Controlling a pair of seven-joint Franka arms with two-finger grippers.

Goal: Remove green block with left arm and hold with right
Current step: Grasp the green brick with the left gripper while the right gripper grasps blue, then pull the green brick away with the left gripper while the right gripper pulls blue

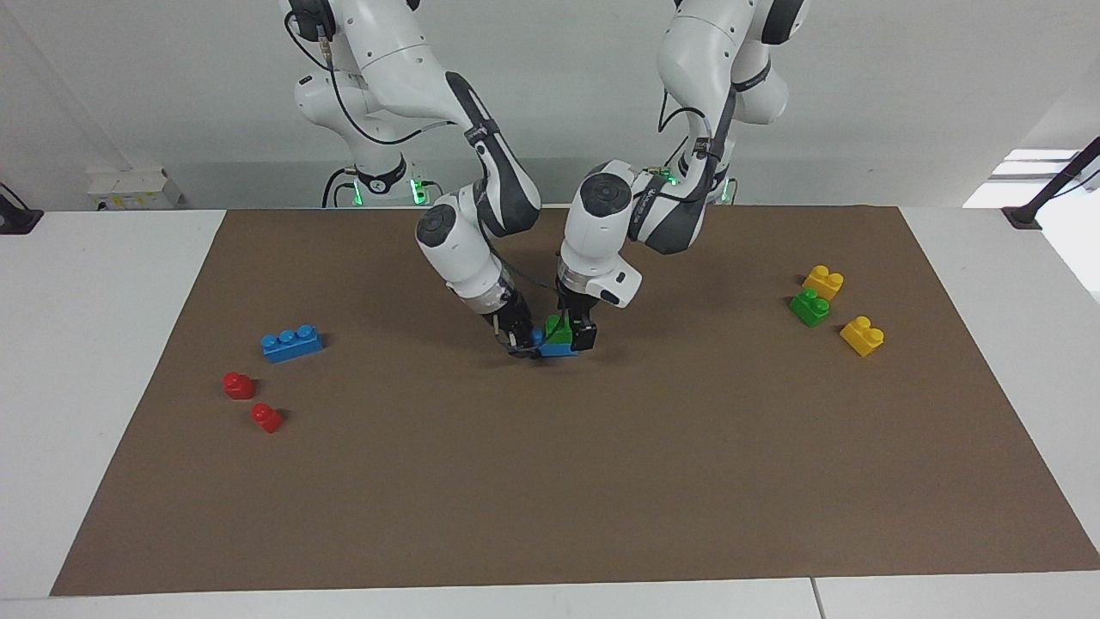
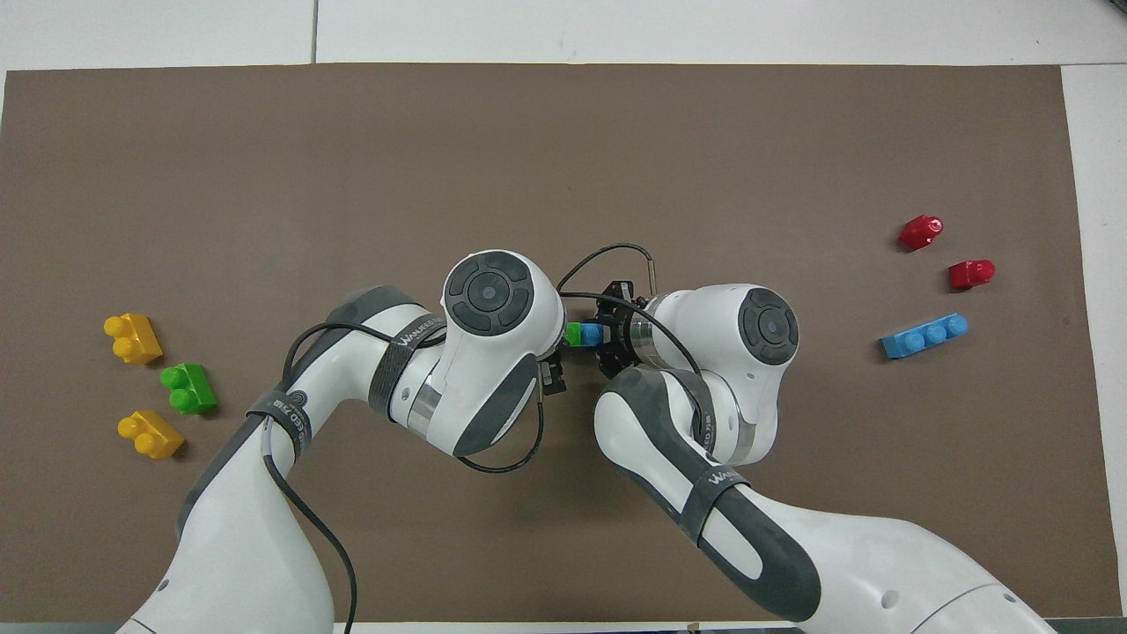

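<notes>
A green block (image 1: 558, 332) sits tilted on top of a blue brick (image 1: 557, 350) in the middle of the brown mat. It also shows in the overhead view (image 2: 573, 334), with the blue brick (image 2: 592, 335) beside it. My left gripper (image 1: 574, 332) comes down from above and is open at the green block. My right gripper (image 1: 521, 341) is low at the mat and shut on the end of the blue brick toward the right arm's end. In the overhead view the left wrist hides the left gripper's fingers. A second green block (image 1: 809, 306) lies toward the left arm's end.
Two yellow bricks (image 1: 822, 281) (image 1: 862, 335) lie beside the second green block. A loose blue three-stud brick (image 1: 292, 343) and two red pieces (image 1: 239, 384) (image 1: 266, 418) lie toward the right arm's end. The brown mat (image 1: 550, 499) covers the table.
</notes>
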